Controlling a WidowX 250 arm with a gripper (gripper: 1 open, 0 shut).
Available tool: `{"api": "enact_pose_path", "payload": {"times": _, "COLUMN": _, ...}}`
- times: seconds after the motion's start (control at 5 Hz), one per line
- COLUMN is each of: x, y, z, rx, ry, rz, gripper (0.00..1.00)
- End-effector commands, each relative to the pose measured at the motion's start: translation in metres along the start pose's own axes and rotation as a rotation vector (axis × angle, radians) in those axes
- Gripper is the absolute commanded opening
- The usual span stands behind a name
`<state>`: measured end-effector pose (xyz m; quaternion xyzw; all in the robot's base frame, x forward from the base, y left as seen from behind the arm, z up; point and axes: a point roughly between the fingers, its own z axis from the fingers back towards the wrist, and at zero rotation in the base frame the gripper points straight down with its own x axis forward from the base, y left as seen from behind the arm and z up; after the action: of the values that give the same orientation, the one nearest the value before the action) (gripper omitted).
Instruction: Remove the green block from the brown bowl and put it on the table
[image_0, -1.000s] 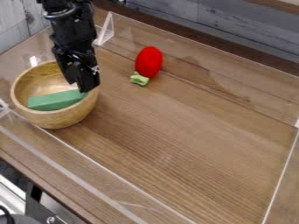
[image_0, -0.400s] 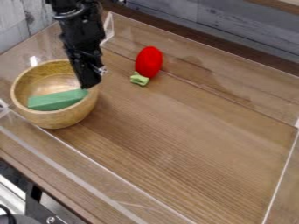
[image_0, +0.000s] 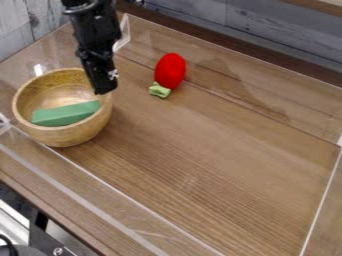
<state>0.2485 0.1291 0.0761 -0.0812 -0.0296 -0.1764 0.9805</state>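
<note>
Wood-grain counter (image_0: 214, 150) is bare of the green block (image_0: 64, 113), lying inside the brown bowl (image_0: 30, 126); nothing is done yet. The gripper (image_0: 102, 86) hangs at the bowl's far rim; jaws' state unclear.

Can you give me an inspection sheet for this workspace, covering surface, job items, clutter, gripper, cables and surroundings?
Surface: wood-grain table, low clear acrylic walls around the edges.
Job's things: green block lies tilted inside the brown bowl, one end near the rim; not lifted.
Clutter: red rounded object with a small light-green piece at its base, apart from the bowl.
Grippers: gripper points down over the bowl's right rim; jaw state unclear.
Cables: black cable at the bottom-left corner.
Surroundings: grey plank wall behind.
</note>
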Motion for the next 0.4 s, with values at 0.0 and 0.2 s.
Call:
{"api": "enact_pose_path", "payload": {"times": 0.0, "x": -0.004, "y": 0.016, "z": -0.001, "rx": 0.046, "ry": -0.012, "rz": -0.027, "gripper": 1.0}}
{"api": "enact_pose_path", "payload": {"times": 0.2, "x": -0.013, "y": 0.026, "z": -0.017, "rx": 0.045, "ry": 0.01, "rz": -0.051, "gripper": 1.0}}
